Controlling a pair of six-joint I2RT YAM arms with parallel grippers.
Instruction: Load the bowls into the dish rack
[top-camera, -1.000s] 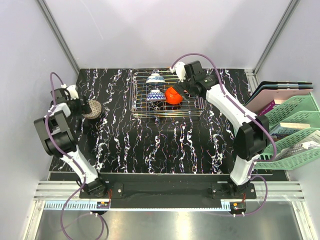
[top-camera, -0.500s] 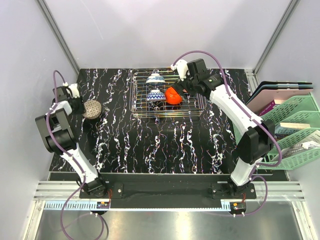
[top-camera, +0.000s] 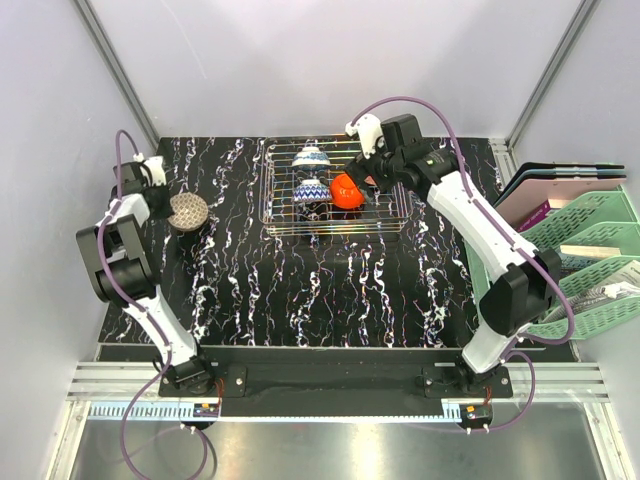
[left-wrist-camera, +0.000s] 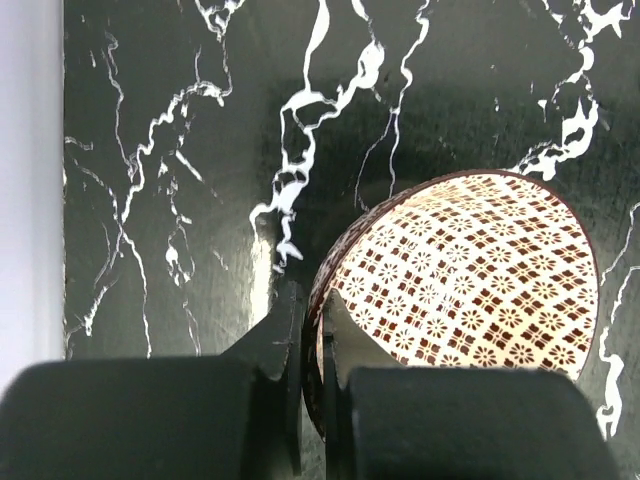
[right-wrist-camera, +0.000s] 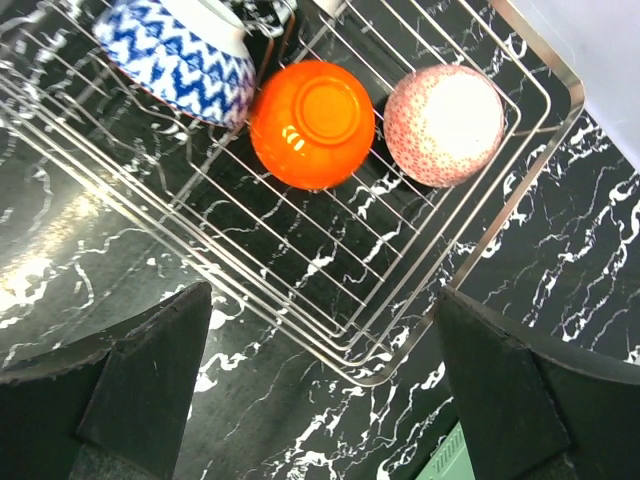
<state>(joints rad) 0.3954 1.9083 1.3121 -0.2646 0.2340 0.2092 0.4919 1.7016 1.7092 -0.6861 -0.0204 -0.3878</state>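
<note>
There's the dish rack (top-camera: 350, 222) upper centre of the top view, bowls (top-camera: 347, 190) inside it; lone bowl (top-camera: 188, 209) on the table (top-camera: 300, 290), well left.

Nowhere any readable text, label, brand or number. Along the pale strip (top-camera: 300, 410) at the bottom of the top view, only fine marks, too small to make out.

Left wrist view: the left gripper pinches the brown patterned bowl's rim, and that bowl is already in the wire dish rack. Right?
Not quite. The left gripper does pinch the rim of the brown patterned bowl, but that bowl is not in the dish rack: the top external view shows it at the left side of the black table, well apart from the rack.
</note>
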